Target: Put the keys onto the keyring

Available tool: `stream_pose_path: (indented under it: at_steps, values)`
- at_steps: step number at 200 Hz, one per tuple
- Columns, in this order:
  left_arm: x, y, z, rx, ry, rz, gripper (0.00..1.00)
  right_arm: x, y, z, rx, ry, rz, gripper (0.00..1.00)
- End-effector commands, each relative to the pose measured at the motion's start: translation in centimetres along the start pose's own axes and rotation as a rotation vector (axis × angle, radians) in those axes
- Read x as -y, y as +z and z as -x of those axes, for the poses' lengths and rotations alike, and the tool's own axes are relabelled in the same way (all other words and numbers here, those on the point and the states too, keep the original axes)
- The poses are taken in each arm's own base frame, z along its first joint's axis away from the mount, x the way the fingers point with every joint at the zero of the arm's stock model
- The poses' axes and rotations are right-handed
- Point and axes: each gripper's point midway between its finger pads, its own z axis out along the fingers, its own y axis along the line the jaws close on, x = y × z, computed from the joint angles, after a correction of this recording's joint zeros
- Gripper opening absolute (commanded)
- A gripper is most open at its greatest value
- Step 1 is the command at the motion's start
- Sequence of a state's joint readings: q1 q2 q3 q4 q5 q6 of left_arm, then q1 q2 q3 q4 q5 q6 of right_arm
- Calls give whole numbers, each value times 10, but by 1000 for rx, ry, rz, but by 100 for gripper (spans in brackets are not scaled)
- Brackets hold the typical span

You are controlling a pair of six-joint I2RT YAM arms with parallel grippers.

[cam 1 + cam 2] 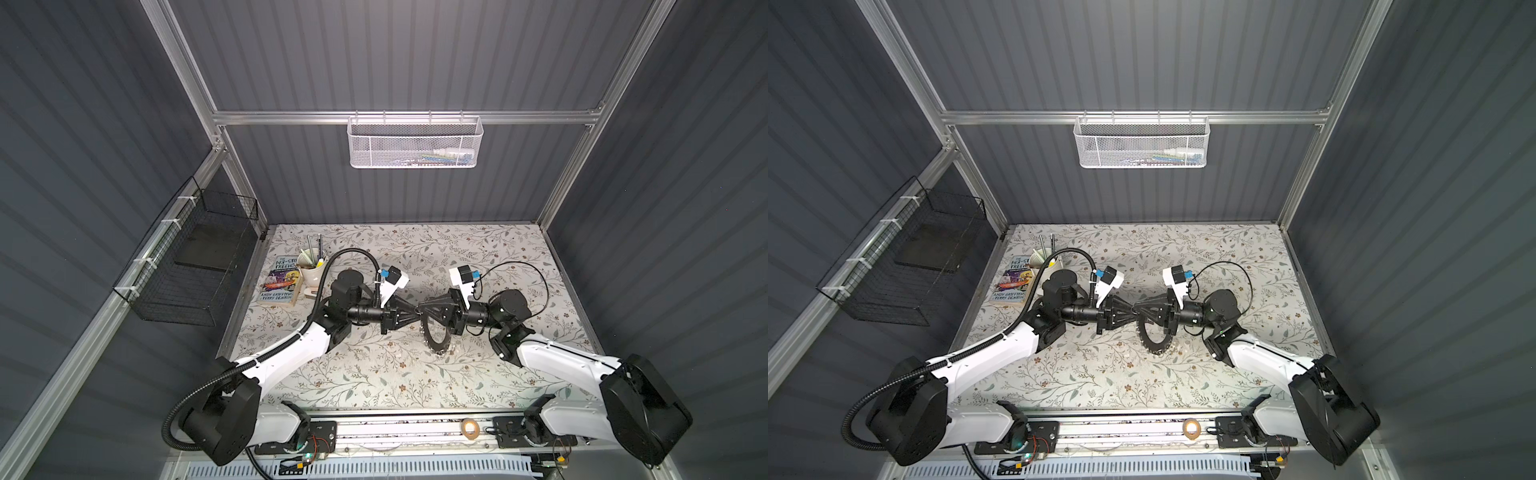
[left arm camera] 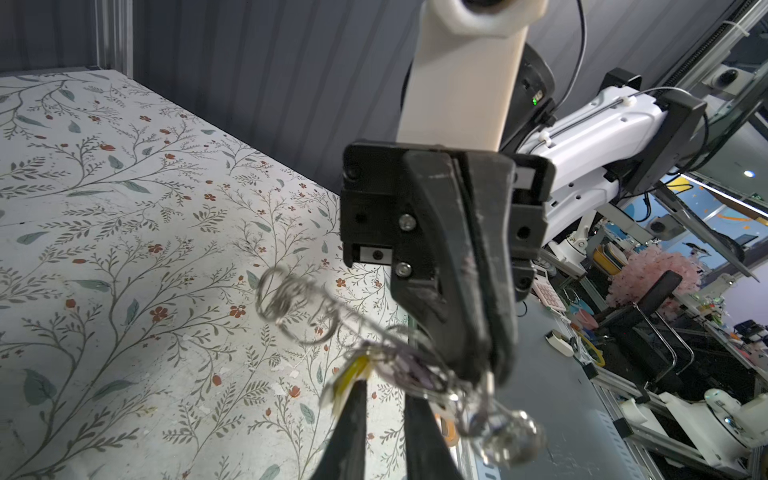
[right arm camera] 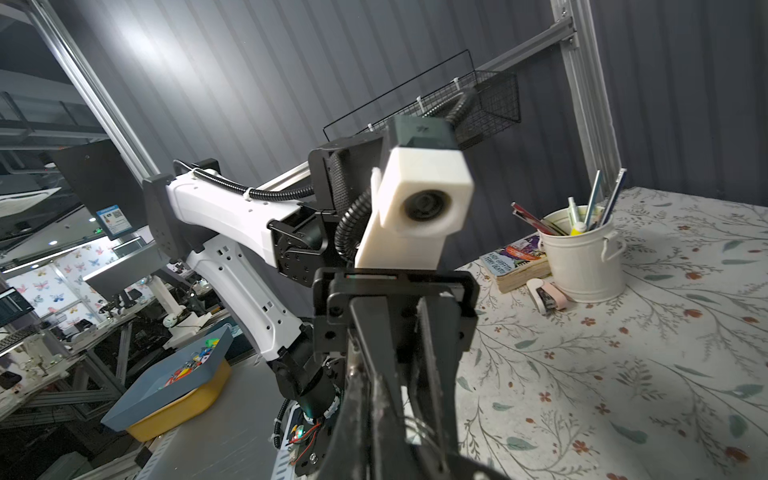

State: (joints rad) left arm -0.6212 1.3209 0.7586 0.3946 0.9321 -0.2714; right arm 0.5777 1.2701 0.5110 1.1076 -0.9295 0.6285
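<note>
Grey ribbed walls (image 1: 395,62) close in the cell on three sides, braced by an aluminium frame (image 1: 407,117). The table (image 1: 374,374) is covered by a pale cloth printed with leafy sprigs and small rust-red flowers. A black wire basket (image 1: 187,270) hangs on the left wall and a white mesh basket (image 1: 415,143) hangs from the back rail. At the table's far left lie a book (image 1: 280,278) and, just beside it, a white pen cup (image 1: 312,270). A small tan tape roll (image 1: 470,427) sits on the front rail.

In both top views the two arms meet tip to tip above the middle of the table. The right gripper (image 1: 420,309) is closed tight on the top rim of the keyring (image 1: 430,345). The keyring is a flat dark ring with a wide hole and small wire loops glinting round its edge, and it hangs on edge below the jaws. Whether its lower rim touches the cloth cannot be told.

In the left wrist view the left gripper (image 2: 385,388) shows a narrow gap between its fingers, with cloth visible through it and keys and wire loops seen at the fingertips. The yellow-tagged key (image 2: 352,376) lies against one fingertip. The lilac-tagged key (image 2: 415,373) is a blur just beside it among the wire loops. Their metal is too blurred to make out.
</note>
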Motion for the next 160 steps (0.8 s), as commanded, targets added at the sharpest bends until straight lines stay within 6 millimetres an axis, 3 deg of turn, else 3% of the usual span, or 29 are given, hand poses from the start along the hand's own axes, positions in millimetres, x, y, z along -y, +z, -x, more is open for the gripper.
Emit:
stream_pose_path:
  at_steps: [1,110,142,160]
  values:
    - [-7,1,7,16,-3,53,24,-20,3,6,8,-54,76,0]
    - [-36,-41,-18,1,-69,412,40,-19,1,4,7,-54,75,0]
    - [-32,-54,-9,31,-49,472,45,-18,-1,4,6,-51,73,0]
    - [-20,-57,-2,52,-22,446,48,-17,-3,5,8,-49,75,0]
